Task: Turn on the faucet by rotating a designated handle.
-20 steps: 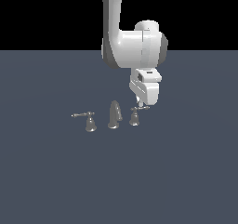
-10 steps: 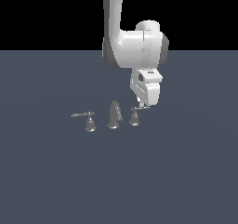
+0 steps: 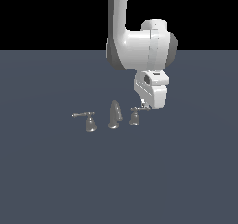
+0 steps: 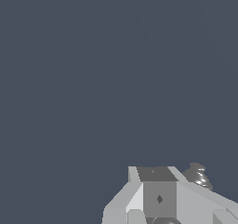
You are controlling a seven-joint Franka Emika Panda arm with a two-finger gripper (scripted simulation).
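Change: the gripper [image 3: 146, 108] has shifted a little right and now hovers at the lever tip, no turn apparent.
Handle [image 3: 135, 116]: exterior view's right of the spout [image 3: 114, 115].
Fingers: spread cannot be told.

The exterior view looks from some way off, slightly downward, across the dark floor at the whole faucet [image 3: 111, 116] and arm. The wrist view sits close behind the fingers [image 4: 158, 197], facing the floor. Both apparently share the handle [image 3: 135, 116] [image 4: 197, 175] beside the fingers.
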